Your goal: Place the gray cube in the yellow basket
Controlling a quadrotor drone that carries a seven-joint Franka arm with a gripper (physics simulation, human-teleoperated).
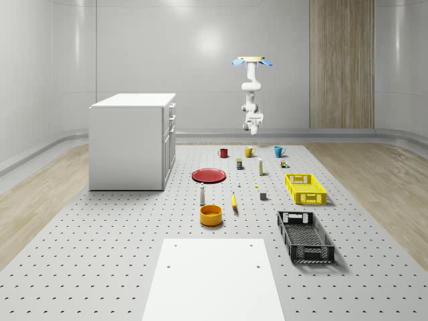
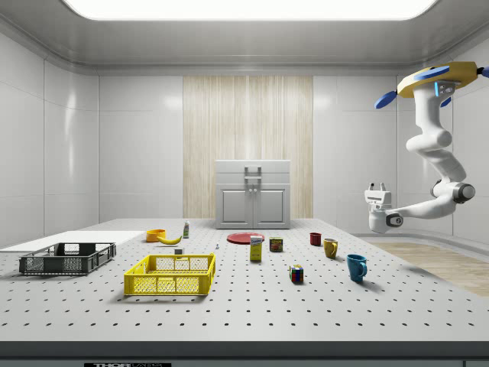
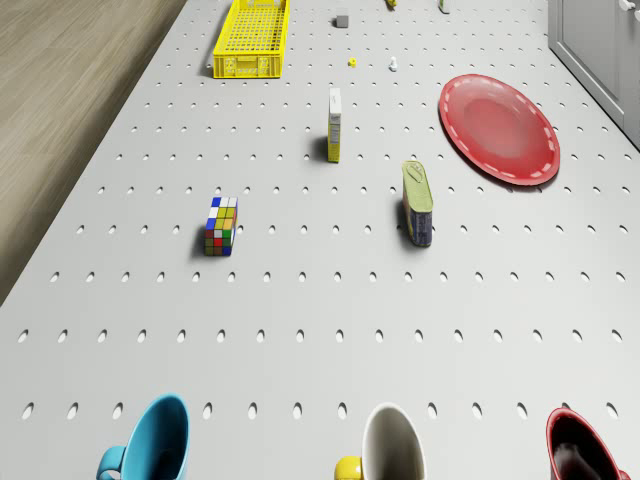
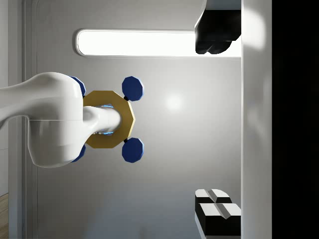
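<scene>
Drone (image 1: 252, 61) hovers beyond the mugs, claw (image 2: 377, 187) upturned, fingers wide apart.
Whole-scene view shows the small gray cube (image 1: 263, 196) beside the yellow basket (image 1: 305, 188); the wrist view faces the ceiling.

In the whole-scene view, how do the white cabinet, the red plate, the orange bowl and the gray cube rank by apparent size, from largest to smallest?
1. White cabinet
2. Red plate
3. Orange bowl, though it sits nearer the camera than the plate
4. Gray cube
</scene>
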